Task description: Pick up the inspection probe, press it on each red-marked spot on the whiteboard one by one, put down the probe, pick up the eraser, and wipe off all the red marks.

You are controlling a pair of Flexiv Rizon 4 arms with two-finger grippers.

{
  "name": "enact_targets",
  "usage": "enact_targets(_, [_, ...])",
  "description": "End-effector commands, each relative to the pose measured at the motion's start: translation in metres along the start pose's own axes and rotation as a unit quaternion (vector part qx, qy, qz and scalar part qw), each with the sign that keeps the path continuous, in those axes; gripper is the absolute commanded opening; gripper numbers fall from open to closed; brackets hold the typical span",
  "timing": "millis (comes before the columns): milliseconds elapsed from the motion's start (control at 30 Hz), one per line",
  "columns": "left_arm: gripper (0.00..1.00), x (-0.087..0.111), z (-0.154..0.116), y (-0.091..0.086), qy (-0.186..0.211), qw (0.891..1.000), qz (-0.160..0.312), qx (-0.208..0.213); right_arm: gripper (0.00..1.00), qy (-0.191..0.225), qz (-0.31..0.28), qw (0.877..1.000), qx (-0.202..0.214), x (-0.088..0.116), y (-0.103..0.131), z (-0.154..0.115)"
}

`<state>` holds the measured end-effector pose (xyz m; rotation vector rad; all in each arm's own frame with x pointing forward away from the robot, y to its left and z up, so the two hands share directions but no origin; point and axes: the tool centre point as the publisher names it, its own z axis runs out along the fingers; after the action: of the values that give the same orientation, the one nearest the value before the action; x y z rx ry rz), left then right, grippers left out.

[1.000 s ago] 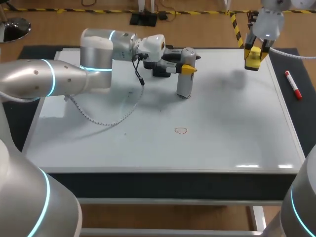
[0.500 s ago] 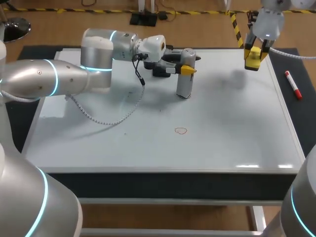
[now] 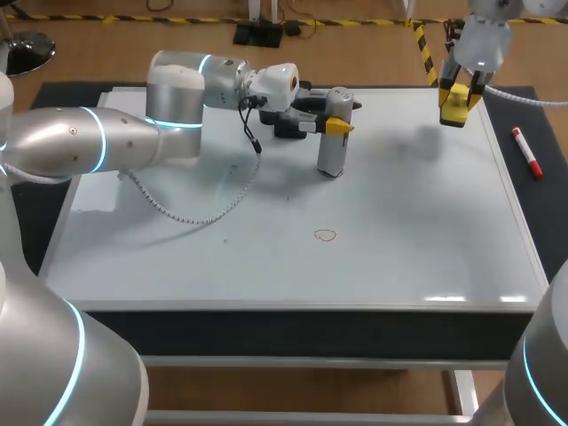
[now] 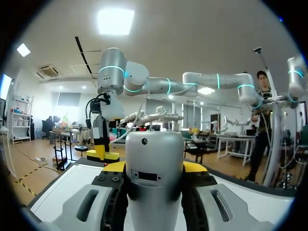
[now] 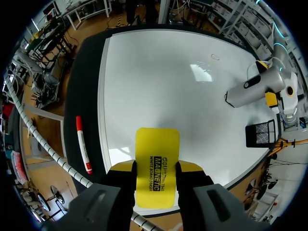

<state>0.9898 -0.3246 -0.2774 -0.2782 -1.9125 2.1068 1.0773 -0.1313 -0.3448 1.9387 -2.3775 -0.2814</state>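
The grey inspection probe stands upright on the whiteboard, its foot touching the far middle of the board. My left gripper is shut on its upper part; the left wrist view shows the probe squeezed between both yellow tips. My right gripper hangs above the board's far right, shut on the yellow eraser; the eraser juts out ahead of the gripper's fingers. One small red circle mark lies near the board's middle, closer to the front than the probe.
A red marker pen lies on the black mat beside the whiteboard's right edge, also visible as the marker in the right wrist view. My left arm's cable trails over the board's left part.
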Motion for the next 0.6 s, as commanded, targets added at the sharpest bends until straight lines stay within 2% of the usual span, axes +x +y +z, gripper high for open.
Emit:
enact_targets(33, [0.0, -0.003, 0.0, 0.005, 0.003, 1.0, 0.0, 0.001, 0.0, 0.002, -0.001, 1.0, -0.001, 0.0, -0.002, -0.001])
enact_targets(267, [0.0, 0.0, -0.001, -0.002, 0.0, 1.0, 0.005, 0.001, 0.0, 0.002, -0.001, 1.0, -0.001, 0.0, -0.002, -0.001])
enact_targets(467, [0.0, 0.005, -0.007, -0.023, -0.007, 1.0, 0.022, 0.002, 0.0, 0.002, -0.001, 1.0, -0.001, 0.0, -0.002, -0.001])
enact_targets(600, [0.0, 0.011, -0.022, -0.038, -0.022, 0.999, 0.037, 0.0, 0.0, 0.002, -0.001, 1.0, -0.001, 0.0, -0.002, -0.001])
